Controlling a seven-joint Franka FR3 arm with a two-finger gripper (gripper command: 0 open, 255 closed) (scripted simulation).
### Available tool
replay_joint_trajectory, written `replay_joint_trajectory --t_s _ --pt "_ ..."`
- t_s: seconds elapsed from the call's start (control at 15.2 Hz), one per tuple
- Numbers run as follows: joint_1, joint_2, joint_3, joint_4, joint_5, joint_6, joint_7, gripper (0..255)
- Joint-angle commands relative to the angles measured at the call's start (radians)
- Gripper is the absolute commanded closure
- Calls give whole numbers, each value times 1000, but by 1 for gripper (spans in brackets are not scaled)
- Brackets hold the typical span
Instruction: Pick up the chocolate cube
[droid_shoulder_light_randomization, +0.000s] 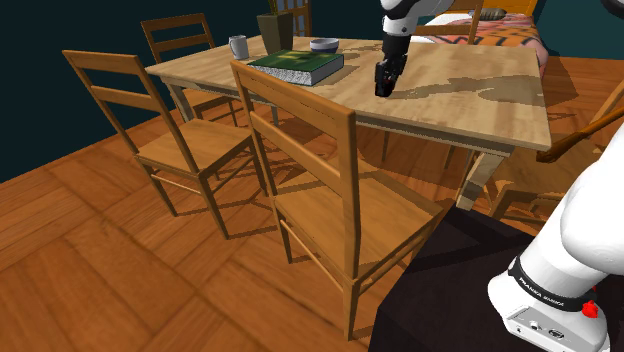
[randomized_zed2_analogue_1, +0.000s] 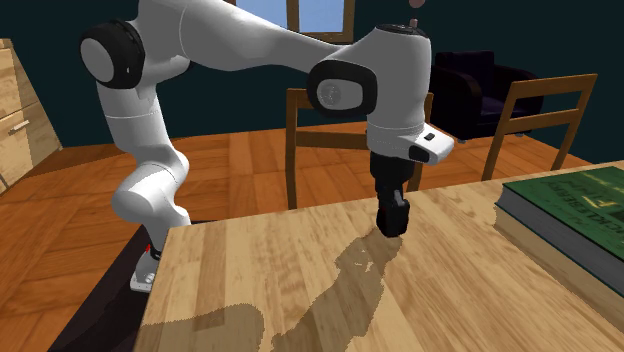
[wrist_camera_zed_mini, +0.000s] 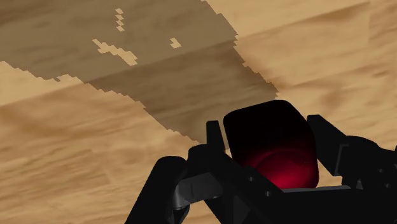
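The chocolate cube (wrist_camera_zed_mini: 270, 143) is a dark, rounded block with a deep red sheen, sitting on the light wooden table (wrist_camera_zed_mini: 95, 127). My black gripper (wrist_camera_zed_mini: 268, 130) is down at the tabletop with one finger pressed against each side of the cube, shut on it. In the shoulder view the gripper (droid_shoulder_light_randomization: 383, 88) points straight down onto the table (droid_shoulder_light_randomization: 470, 95), a little right of the green book. In the second exterior view the gripper (randomized_zed2_analogue_1: 392, 222) touches the table (randomized_zed2_analogue_1: 290, 280) and its fingers hide the cube.
A green book (droid_shoulder_light_randomization: 297, 66) (randomized_zed2_analogue_1: 575, 215), a grey mug (droid_shoulder_light_randomization: 238, 46), a bowl (droid_shoulder_light_randomization: 323, 44) and a dark container (droid_shoulder_light_randomization: 272, 28) stand towards the shoulder view's left. Wooden chairs (droid_shoulder_light_randomization: 330, 200) (droid_shoulder_light_randomization: 150, 130) line the near side. My stand (droid_shoulder_light_randomization: 450, 290) is at lower right.
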Motion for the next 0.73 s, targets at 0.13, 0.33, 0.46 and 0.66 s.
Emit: replay_joint_trajectory --t_s 0.13,0.33,0.46,0.66 --pt "0 0 0 -2 0 2 0 255" --pt "0 0 0 -1 0 2 0 255" --pt "0 0 0 -2 0 2 1 255" --pt "0 -3 0 23 -1 -25 2 255"
